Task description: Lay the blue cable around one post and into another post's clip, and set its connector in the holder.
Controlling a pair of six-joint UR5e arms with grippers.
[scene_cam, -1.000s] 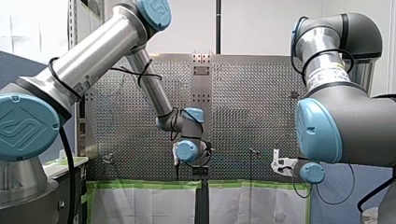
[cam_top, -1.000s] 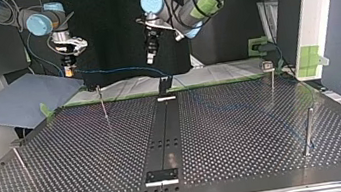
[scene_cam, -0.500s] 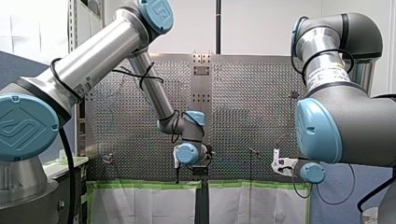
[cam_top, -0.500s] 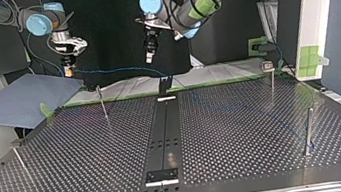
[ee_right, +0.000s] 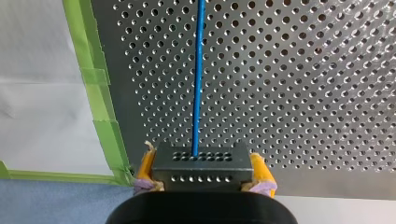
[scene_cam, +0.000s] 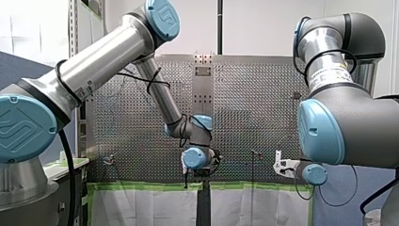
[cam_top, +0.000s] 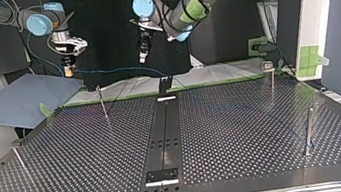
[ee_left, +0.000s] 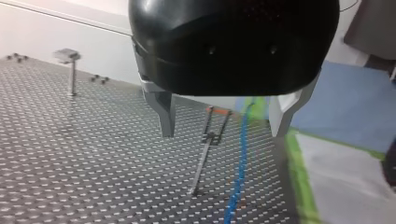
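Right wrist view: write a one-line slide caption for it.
My right hand grips the connector, its blue cable running ahead over the perforated table.

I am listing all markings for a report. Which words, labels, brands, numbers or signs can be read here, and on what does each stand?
No text can be quoted: nothing is legible in any view.
Large blue joint cap on my left arm: a raised emblem, no readable letters.
White label on my right arm: printed lines, too small to read.
Table, posts, cable and both wrist views: no writing visible.
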